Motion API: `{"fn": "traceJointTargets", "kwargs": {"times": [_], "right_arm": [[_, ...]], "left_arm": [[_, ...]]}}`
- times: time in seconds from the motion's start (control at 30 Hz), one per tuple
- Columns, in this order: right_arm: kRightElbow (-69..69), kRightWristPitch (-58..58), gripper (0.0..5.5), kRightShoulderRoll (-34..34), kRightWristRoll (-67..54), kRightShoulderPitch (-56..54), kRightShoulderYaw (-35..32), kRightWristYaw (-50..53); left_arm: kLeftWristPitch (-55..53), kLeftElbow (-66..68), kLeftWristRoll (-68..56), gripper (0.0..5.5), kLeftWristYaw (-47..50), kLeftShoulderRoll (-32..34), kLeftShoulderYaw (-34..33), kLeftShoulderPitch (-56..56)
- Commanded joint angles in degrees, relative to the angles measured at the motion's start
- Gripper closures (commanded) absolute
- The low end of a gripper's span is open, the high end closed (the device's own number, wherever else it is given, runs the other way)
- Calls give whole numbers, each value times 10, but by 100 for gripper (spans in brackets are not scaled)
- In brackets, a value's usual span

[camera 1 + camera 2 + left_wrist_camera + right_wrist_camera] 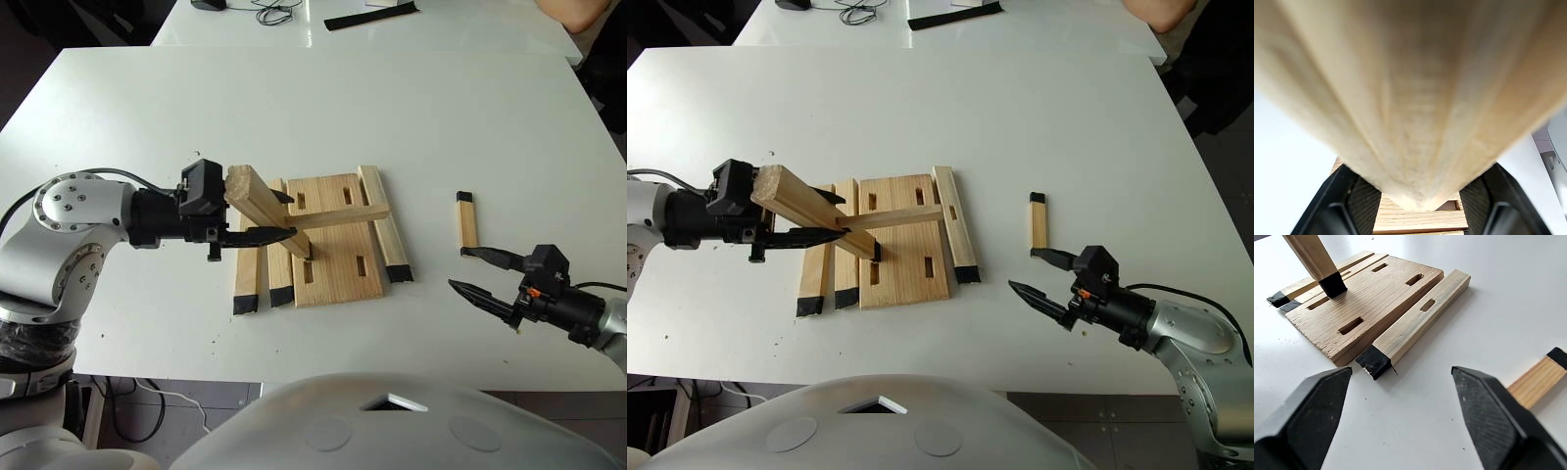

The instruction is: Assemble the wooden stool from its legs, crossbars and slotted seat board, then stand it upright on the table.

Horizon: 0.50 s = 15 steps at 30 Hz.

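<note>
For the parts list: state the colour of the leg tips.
Black leg tips, clearest in right wrist view.

Grainy bare-wood seat board point(1381, 293) and legs point(1420, 320); matt black leg tips point(1375, 363); smooth white table point(1508, 284).

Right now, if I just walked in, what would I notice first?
Probably the left tool gripping a wooden leg, tilted with its black tip down at the slotted seat board. Then the right tool, open, hovering beside a short stick lying alone on the white table.
</note>
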<state>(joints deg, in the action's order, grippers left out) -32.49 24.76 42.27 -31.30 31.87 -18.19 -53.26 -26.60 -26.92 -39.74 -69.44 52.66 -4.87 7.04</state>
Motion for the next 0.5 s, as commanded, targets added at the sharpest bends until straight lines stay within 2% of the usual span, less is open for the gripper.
{"fn": "traceJointTargets", "kwargs": {"times": [0.03, 0.23, 0.5], "right_arm": [[9, 4, 173, 12, -3, -14, -8, -4], [17, 6, 173, 17, -3, -17, -12, -8], [24, 1, 173, 6, -2, -11, -14, 1]], "left_arm": [[-25, -17, -12, 343, 11, 9, -6, -3], [-57, -46, -47, 343, 13, 18, -27, -18], [-44, -31, -32, 343, -3, 22, -27, -18]]}}
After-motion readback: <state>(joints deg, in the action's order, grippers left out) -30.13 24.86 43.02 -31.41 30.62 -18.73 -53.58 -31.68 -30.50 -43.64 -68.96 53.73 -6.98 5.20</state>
